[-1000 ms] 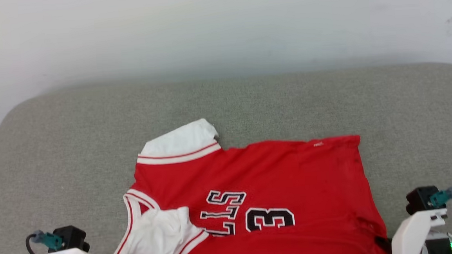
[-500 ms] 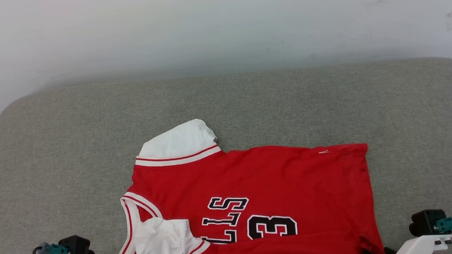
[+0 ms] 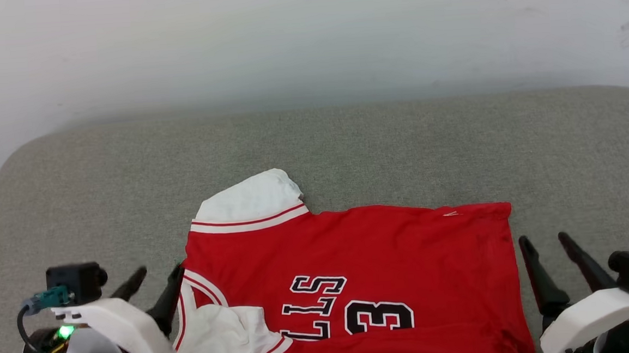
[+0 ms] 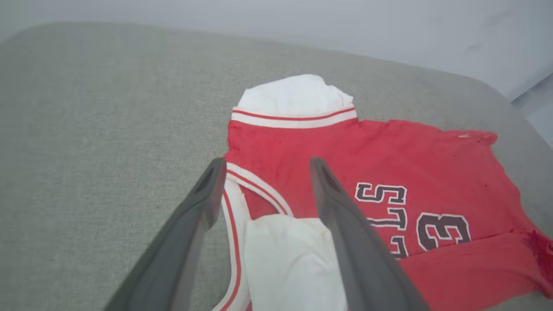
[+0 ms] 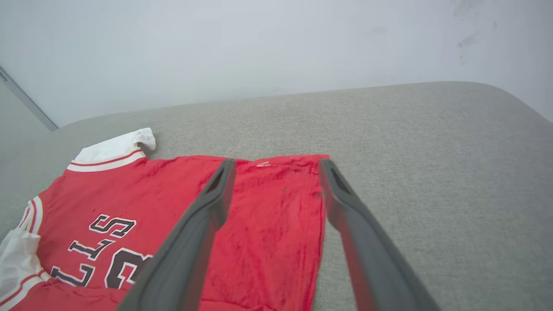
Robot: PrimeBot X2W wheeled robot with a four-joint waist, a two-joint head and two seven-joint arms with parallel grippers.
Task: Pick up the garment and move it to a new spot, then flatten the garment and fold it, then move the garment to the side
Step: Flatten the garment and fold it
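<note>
A: Starting at the left, seeing the left claw [image 3: 159, 270]?

B: Seeing it, yes. Spreading its two dark fingers [image 4: 203, 203] wide and gripping nothing. Hanging at the armhole side of the jersey [image 3: 384, 248], with one finger over the grey cushion [image 3: 345, 142] and the other over the striped trim [image 4: 255, 183].

A: Moving inward to the jersey, then?

B: Lying flat on the cushion, near its front and well short of the pale wall [image 3: 306, 35]. Spreading red across the middle. Poking a white flap [image 3: 250, 197] with a red stripe out at the far left corner. Bunching white lining [image 3: 220, 335] at the near left. Showing black white-edged letters [image 3: 313, 296] and a 3 close to the front. Running off the bottom of the head view at the near edge.

A: And looking to the right?

B: Finding the right claw [image 3: 542, 237] just beside the jersey's right edge, likewise splaying wide and holding nothing. Looking along it from the wrist, reaching with one finger over red cloth and the other over bare cushion.

A: Touching the cloth?

B: No, staying clear of it.
</note>
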